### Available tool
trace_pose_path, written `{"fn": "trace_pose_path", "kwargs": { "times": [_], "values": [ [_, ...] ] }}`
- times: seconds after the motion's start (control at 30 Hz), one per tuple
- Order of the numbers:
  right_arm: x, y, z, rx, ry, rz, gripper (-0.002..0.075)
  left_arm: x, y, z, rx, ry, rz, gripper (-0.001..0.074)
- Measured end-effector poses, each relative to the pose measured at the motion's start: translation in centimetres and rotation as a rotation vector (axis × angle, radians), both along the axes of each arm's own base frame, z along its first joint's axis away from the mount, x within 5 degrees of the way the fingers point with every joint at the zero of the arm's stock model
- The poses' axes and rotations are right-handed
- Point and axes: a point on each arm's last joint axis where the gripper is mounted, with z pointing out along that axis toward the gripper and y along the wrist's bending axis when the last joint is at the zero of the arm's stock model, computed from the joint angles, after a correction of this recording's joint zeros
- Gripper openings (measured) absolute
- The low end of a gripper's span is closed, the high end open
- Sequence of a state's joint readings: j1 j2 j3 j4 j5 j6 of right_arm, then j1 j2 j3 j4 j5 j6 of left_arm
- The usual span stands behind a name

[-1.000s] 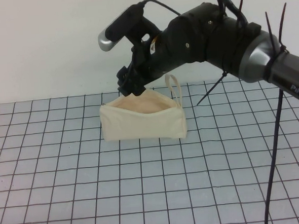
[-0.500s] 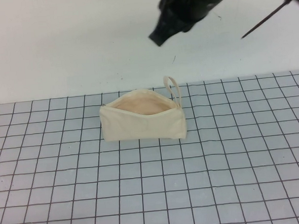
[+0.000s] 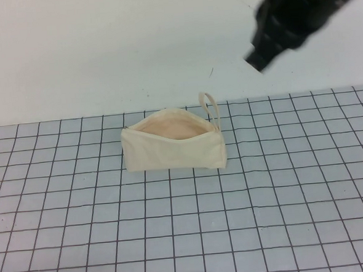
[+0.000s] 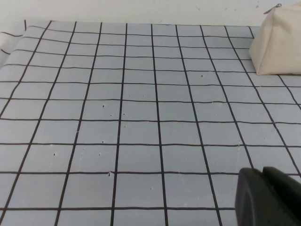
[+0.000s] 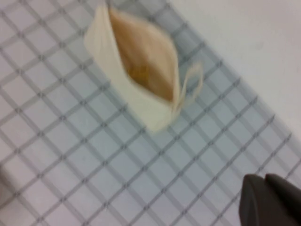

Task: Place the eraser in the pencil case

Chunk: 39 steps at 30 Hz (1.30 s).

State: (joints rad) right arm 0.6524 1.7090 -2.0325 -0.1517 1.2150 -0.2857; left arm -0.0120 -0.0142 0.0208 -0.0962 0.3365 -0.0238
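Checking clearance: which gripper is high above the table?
The right gripper, up right of the cream canvas pencil case; the left gripper hangs low over the table.

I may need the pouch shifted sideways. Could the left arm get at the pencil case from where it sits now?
Probably yes. The left gripper sits low over the grid mat, with only bare mat showing between it and the pencil case. The right gripper is raised well above it.

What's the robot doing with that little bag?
Nothing is being handled right now. The pencil case sits unzipped on the grid mat, and the right wrist view shows something yellowish inside, probably the eraser. The right gripper is high in the air, away from the case. The left gripper is low over the mat, off to the case's side.
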Motion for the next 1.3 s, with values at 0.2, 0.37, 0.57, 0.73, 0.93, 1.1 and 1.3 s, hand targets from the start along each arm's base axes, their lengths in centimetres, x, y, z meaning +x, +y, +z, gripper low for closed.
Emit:
{"fn": "trace_pose_path", "kwargs": {
  "times": [0.2,0.37,0.57,0.73,0.93,1.1,1.3],
  "values": [
    [-4.0,-3.0,-3.1,0.043,0.006,-0.042,0.0001,0.0,0.0,0.0,0.000,0.000,0.000,-0.0001],
    [-7.4,-5.1,-7.7,0.158,-0.015,-0.053,0.0001,0.0,0.0,0.0,0.000,0.000,0.000,-0.0001],
    [-11.5,-7.3,-14.7,0.238,0.081,-0.069,0.0000,0.0,0.0,0.0,0.000,0.000,0.000,-0.0001],
    [-13.1,-7.6,-17.8,0.284,0.229,-0.117,0.0000,0.0,0.0,0.0,0.000,0.000,0.000,-0.0001],
    [-13.5,-7.4,-19.6,0.298,0.333,-0.156,0.0000,0.0,0.0,0.0,0.000,0.000,0.000,-0.0001],
    [-13.4,-7.3,-20.2,0.260,0.363,-0.145,0.0000,0.0,0.0,0.0,0.000,0.000,0.000,-0.0001],
    [-14.0,-8.6,-17.4,0.263,0.122,-0.029,0.0000,0.0,0.0,0.0,0.000,0.000,0.000,-0.0001]
  ]
}}
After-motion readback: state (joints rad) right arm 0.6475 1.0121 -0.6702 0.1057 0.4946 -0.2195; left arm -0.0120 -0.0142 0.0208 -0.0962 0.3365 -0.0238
